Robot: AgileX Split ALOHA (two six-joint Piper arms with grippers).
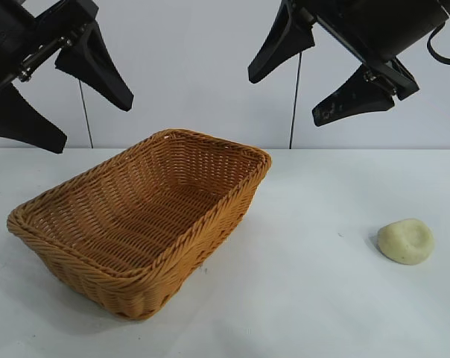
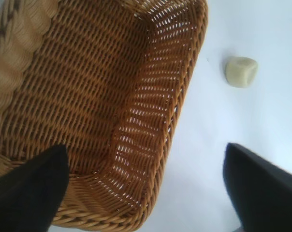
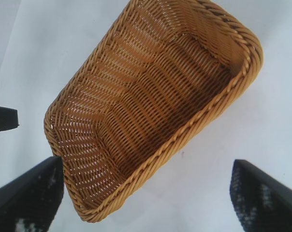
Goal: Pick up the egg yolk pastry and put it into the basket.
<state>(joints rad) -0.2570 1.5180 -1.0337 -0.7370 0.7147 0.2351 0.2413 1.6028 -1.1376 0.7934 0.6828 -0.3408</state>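
- The right pincer (image 1: pixel 325 71) hangs at the upper right of the exterior frame, tilted down toward the desk, its two black fingers spread wide and holding nothing.
- The left pincer (image 1: pixel 61 93) hangs at the upper left of the same frame, fingers equally spread and empty, above the near end of the basket.
- The basket (image 1: pixel 210 216), orange-brown wicker with a braided rim, fills the left and centre of the exterior frame; it holds nothing.
- The egg yolk pastry (image 1: pixel 405 241) sits on the white desk (image 1: pixel 307 298) at the lower right of the exterior frame, well apart from the basket and below the right pincer.
- The pastry looks light, soft and crumbly, a pale dome with a shallow dent on top; a hard squeeze would likely crush it.
- The best hold is probably a gentle pinch across its rounded sides, low on the dome, by the nearer right pincer.
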